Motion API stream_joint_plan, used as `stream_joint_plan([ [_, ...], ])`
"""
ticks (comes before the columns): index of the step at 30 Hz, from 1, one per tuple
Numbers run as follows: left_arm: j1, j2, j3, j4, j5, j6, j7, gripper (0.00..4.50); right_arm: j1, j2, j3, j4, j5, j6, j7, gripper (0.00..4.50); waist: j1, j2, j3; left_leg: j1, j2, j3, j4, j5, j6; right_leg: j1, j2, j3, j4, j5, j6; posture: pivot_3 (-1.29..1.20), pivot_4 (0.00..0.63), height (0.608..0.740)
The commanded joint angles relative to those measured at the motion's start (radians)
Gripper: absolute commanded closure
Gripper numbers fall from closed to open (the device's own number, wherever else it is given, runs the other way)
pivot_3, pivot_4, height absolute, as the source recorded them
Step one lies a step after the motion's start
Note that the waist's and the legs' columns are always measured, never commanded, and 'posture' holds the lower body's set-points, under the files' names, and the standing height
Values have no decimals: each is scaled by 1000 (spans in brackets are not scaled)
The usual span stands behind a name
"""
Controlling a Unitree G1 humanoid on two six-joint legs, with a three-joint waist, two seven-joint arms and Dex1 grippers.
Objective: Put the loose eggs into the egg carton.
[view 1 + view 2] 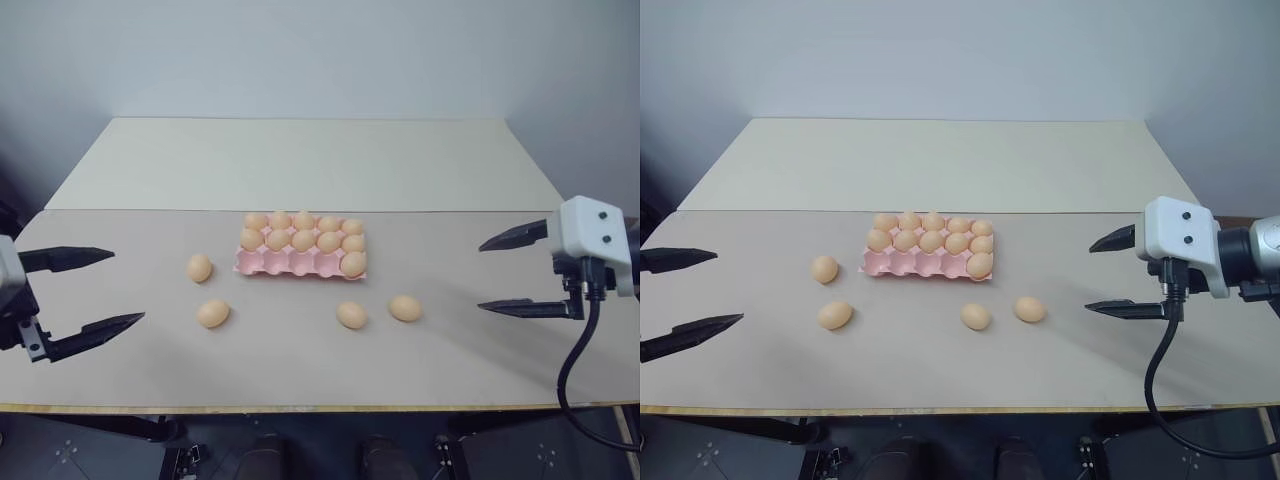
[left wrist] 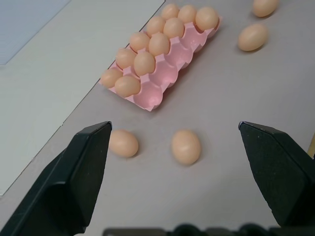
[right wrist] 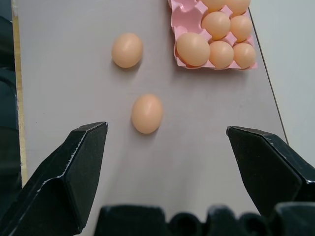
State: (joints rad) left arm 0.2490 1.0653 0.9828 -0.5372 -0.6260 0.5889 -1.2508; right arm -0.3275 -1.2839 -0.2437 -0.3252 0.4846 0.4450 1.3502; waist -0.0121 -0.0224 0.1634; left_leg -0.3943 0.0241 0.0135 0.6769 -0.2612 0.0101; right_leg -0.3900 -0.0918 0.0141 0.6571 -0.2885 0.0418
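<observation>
Four loose light-orange oval eggs (image 1: 212,313) lie near the tabletop's middle beside the pink moulded egg carton (image 1: 290,263); both black two-fingered grippers, left (image 1: 82,305) and right (image 1: 512,272), hover wide open, empty. Best approach: descend squarely, close gently.

My head cameras are looking down over the counter (image 1: 300,170) from farther back; both wrist cameras are closing in, sharing the carton (image 1: 300,262).
</observation>
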Motion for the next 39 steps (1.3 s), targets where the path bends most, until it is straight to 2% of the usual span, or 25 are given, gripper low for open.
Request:
stream_joint_plan([
  [1,-13,11,4,-8,-1,-12,9,10,-20,-7,-17,3,1,-14,-1,0,0,0,0,0,0,0,0,0,0,0,0,0,0,0,0,0,150,740],
  [9,-14,8,-56,9,-5,-32,-6,10,-54,29,74,-6,-46,34,-98,0,0,0,0,0,0,0,0,0,0,0,0,0,0,0,0,0,150,740],
  [17,-16,36,-149,21,48,-79,-28,10,-86,139,336,-9,-240,50,-213,0,0,0,0,0,0,0,0,0,0,0,0,0,0,0,0,0,150,740],
  [24,-35,31,-198,2,27,-80,-35,10,-144,264,472,58,-373,40,-273,0,0,0,0,0,-1,0,0,0,0,-1,1,0,0,0,0,0,150,740],
  [29,-40,29,-217,-8,27,-80,-33,10,-169,340,514,112,-429,28,-295,0,-1,0,0,0,-1,0,0,0,0,-1,1,0,1,0,0,0,150,740],
  [36,-32,22,-209,-18,28,-77,-36,10,-191,393,545,145,-457,28,-271,0,-1,0,0,0,-2,0,0,0,0,-1,1,0,1,0,0,0,150,740],
  [39,-28,21,-203,-16,31,-81,-39,0,-190,402,545,144,-457,33,-267,551,0,0,0,0,-3,0,0,0,0,-1,1,0,1,0,0,0,150,740],
])
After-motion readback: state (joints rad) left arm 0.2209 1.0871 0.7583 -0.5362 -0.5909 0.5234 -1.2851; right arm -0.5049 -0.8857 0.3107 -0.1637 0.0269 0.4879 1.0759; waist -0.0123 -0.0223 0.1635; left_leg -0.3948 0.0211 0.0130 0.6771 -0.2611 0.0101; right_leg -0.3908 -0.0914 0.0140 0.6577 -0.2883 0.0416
